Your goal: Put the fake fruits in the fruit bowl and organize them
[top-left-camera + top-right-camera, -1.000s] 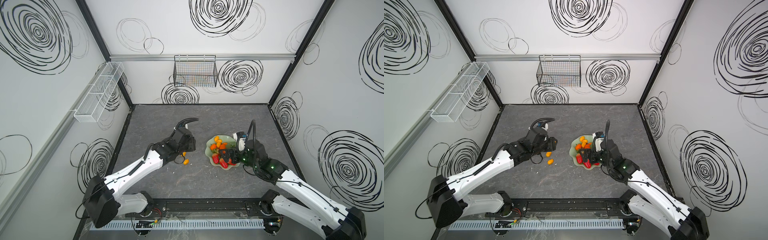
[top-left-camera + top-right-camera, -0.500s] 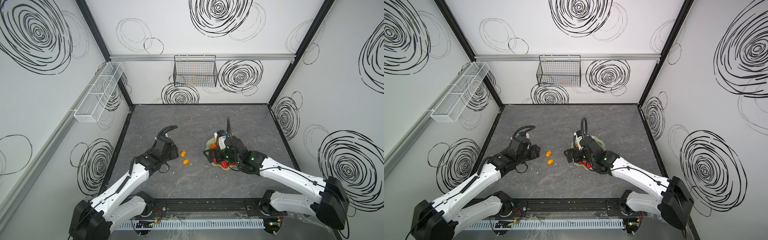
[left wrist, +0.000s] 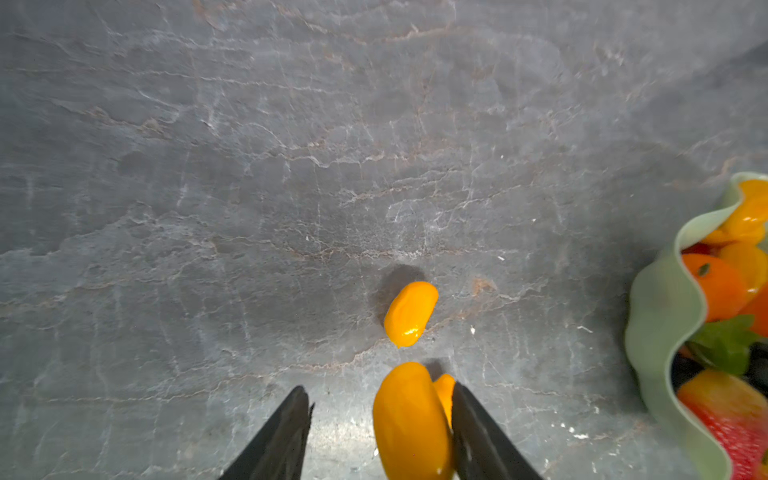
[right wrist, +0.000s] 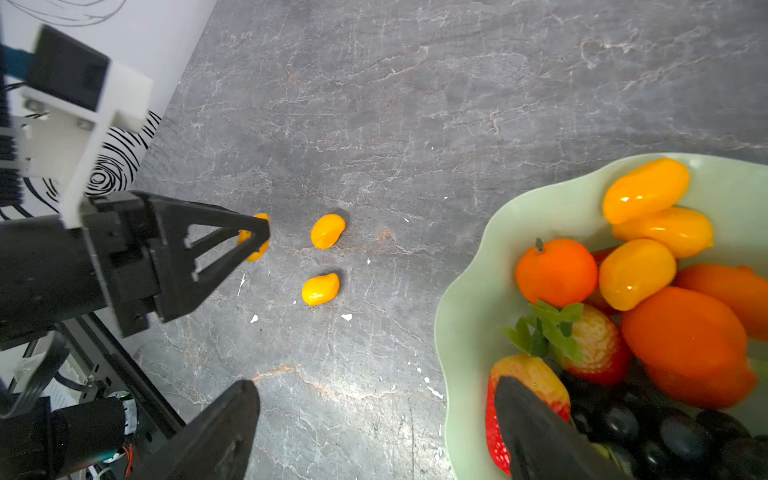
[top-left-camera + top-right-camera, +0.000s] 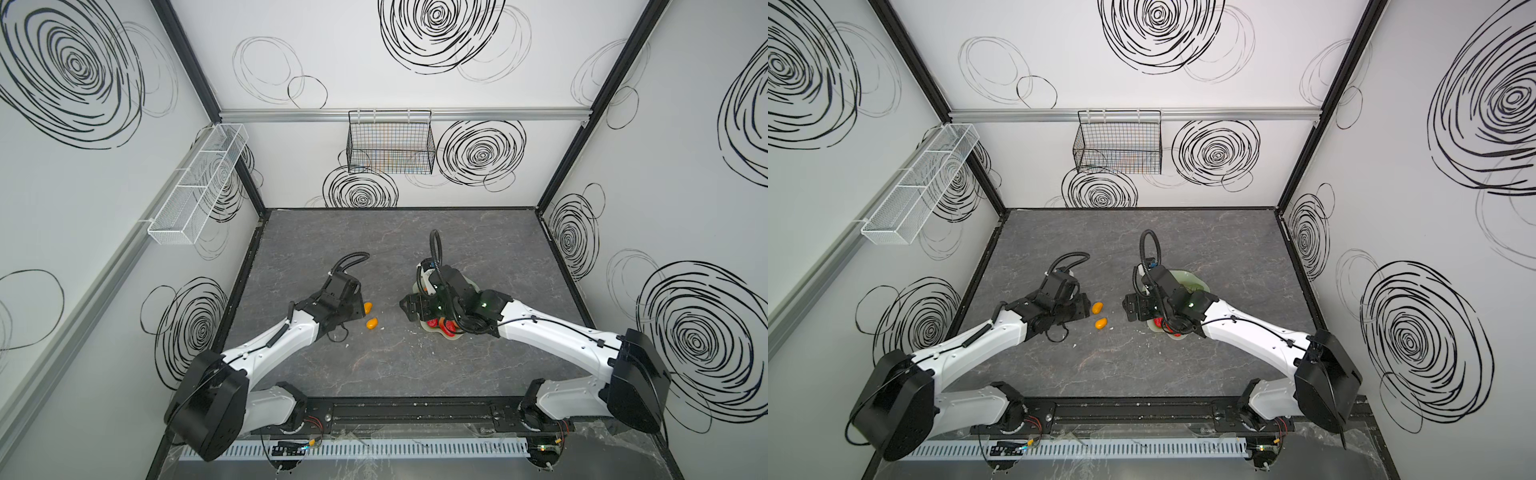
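In both top views, found two kumquats (image 5: pixel 1100 323) on the table (image 5: pixel 1121 365) just beyond the left gripper (image 5: pixel 1089 309), between it and the right gripper (image 5: pixel 1128 308); fruit bowl (image 5: pixel 1190 279) beneath the right wrist, bare table around.

In the left wrist view, saw half-spread fingers (image 3: pixel 282 440), a third kumquat (image 3: pixel 409 424) between, long axis along them, touching one, clear of the other.

In the right wrist view, saw wide-spread fingers (image 4: pixel 536 428) straddling the bowl's rim; counted inside three kumquats, at least three tangerines (image 4: pixel 557 270), two strawberries (image 4: pixel 598 345), one grape bunch (image 4: pixel 665 432).

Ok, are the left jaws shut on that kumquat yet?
Open. The jaws of the left gripper straddle the kumquat; it sits close against one, with bare table showing between it and the other.
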Controlling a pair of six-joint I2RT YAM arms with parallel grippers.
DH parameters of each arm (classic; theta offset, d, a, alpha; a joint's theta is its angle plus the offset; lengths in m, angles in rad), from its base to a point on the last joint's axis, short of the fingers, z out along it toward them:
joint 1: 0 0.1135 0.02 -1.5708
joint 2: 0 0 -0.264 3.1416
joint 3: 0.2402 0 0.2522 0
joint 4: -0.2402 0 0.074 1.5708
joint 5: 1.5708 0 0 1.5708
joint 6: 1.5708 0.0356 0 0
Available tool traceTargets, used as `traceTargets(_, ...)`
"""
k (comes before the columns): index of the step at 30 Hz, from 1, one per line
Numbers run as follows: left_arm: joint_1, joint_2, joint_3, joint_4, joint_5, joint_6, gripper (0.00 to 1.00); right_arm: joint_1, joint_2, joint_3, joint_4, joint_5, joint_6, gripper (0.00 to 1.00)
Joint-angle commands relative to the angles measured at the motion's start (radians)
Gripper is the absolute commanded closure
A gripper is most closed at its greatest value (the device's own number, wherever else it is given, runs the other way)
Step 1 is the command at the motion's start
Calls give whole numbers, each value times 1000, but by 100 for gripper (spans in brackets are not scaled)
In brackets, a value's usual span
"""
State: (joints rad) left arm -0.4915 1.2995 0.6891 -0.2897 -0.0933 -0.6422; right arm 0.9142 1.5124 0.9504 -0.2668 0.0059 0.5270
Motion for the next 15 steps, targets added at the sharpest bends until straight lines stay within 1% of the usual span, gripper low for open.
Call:
traceTargets(1,-7,75,59,57,13,81,42,16,34,58,-7,-38,-46,7)
traceTargets(3,-1,112,63,84,37,96,42,21,57,80,-22,-41,-59,7)
traceTargets(8,-5,142,80,115,78,95,43,24,77,97,-32,-40,-60,7)
traceTargets(11,-13,142,87,108,78,97,46,19,59,86,-37,-3,-39,8)
traceTargets(15,-32,112,108,105,102,80,46,-7,-7,45,-31,30,-2,8)
